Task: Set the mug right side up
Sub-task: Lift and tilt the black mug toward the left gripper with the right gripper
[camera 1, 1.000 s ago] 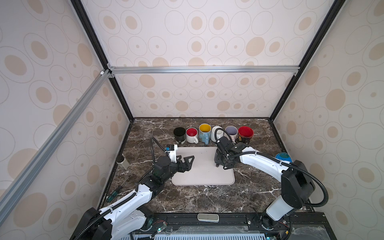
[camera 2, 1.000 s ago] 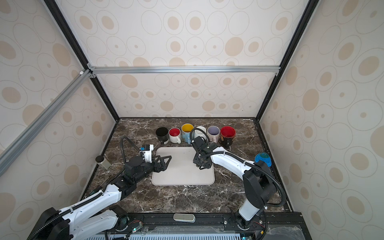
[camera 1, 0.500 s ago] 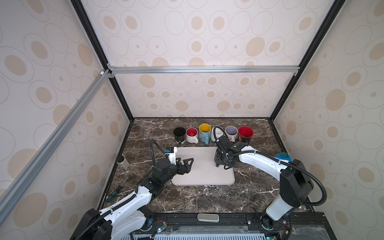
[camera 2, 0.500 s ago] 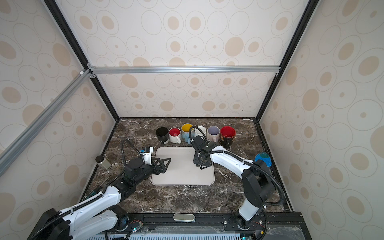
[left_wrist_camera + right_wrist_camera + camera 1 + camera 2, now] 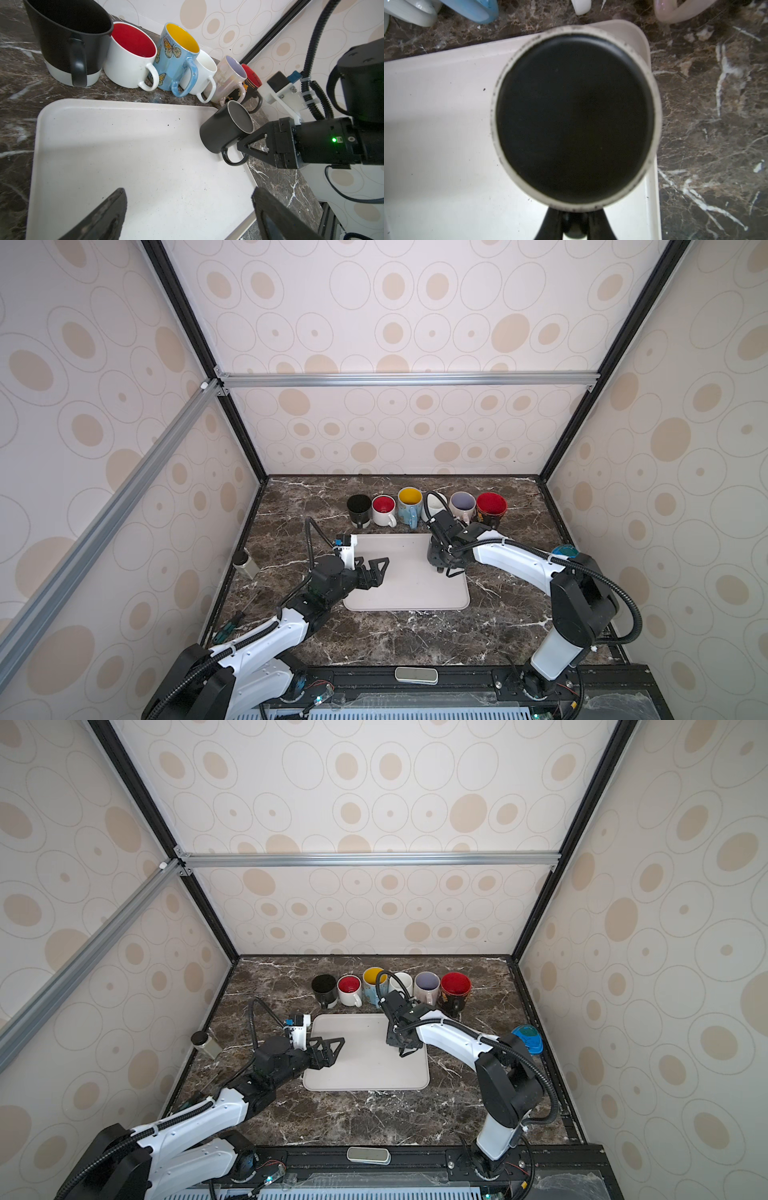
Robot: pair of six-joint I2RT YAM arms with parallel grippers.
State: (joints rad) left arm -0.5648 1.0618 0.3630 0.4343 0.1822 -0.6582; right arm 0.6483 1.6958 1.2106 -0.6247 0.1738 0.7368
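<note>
In a top view, a beige rectangular plastic tray (image 5: 407,589) lies mid-frame on a brown marble tabletop (image 5: 395,635). At the tray's upper right corner the right gripper (image 5: 449,570) hides most of a small black ceramic mug (image 5: 432,560). The left gripper (image 5: 380,569) hovers over the tray's left edge, its jaws spread wide and empty.

In the left wrist view, the mug (image 5: 222,133) stands right of centre, mouth down and base up, on the tray corner. The right gripper (image 5: 242,145) is clamped on its loop handle (image 5: 233,159).

In the right wrist view, the mug's dark base, ringed by pale unglazed clay (image 5: 575,118), fills the centre. At the bottom edge, both fingers (image 5: 550,226) pinch the handle.

The mug is probably rigid, smooth, easily chipped and fairly heavy for a handle hold. It may pivot in the jaws when rolled over.
</note>
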